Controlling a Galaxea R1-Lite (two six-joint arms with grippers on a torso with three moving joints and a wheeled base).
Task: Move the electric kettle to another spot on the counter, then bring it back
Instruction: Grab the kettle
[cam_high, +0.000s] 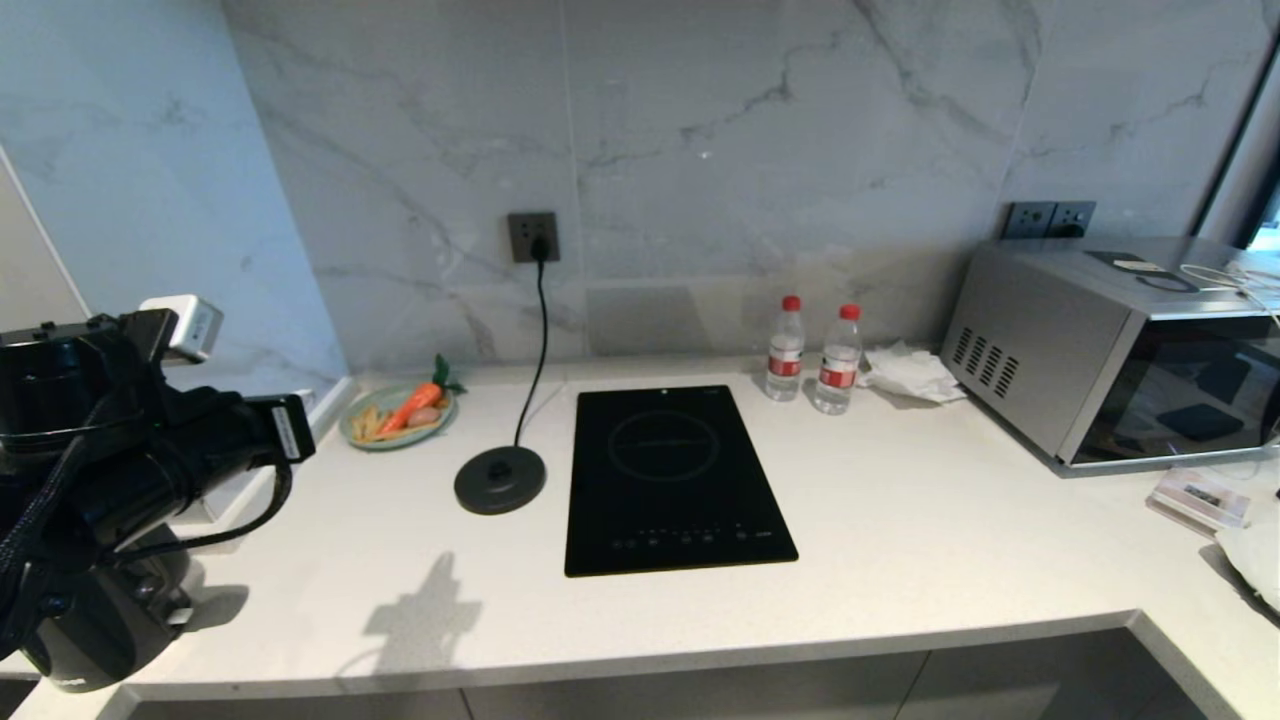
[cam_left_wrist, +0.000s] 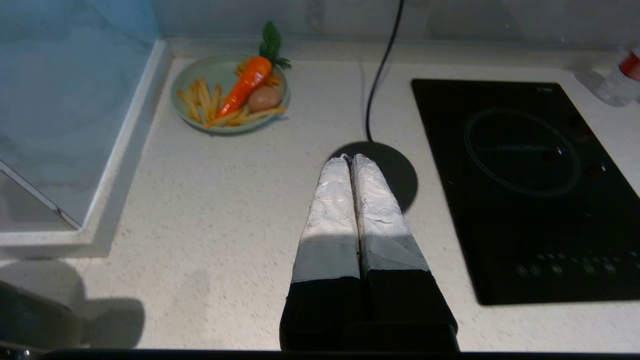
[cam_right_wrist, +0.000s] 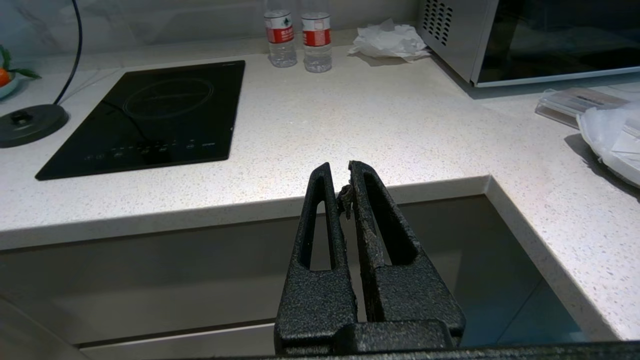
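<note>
The counter (cam_high: 900, 540) is a white speckled worktop. At its front left corner stands a glossy black rounded body (cam_high: 95, 640), which looks like the electric kettle. It is mostly hidden behind my left arm (cam_high: 150, 450), and it shows as a dark blur (cam_left_wrist: 30, 320) in the left wrist view. My left gripper (cam_left_wrist: 350, 159) is shut and empty. It hangs above the counter, pointing toward the bare round dark-grey base disc (cam_high: 500, 480), apart from the kettle. My right gripper (cam_right_wrist: 340, 172) is shut and empty, parked in front of the counter's front edge.
A black hob panel (cam_high: 675, 480) lies mid-counter. A green plate of food (cam_high: 398, 415) sits at the back left, and the base's cord (cam_high: 535, 340) runs up to a wall socket. Two water bottles (cam_high: 812, 358), crumpled paper (cam_high: 910, 375) and a microwave (cam_high: 1110, 350) stand on the right.
</note>
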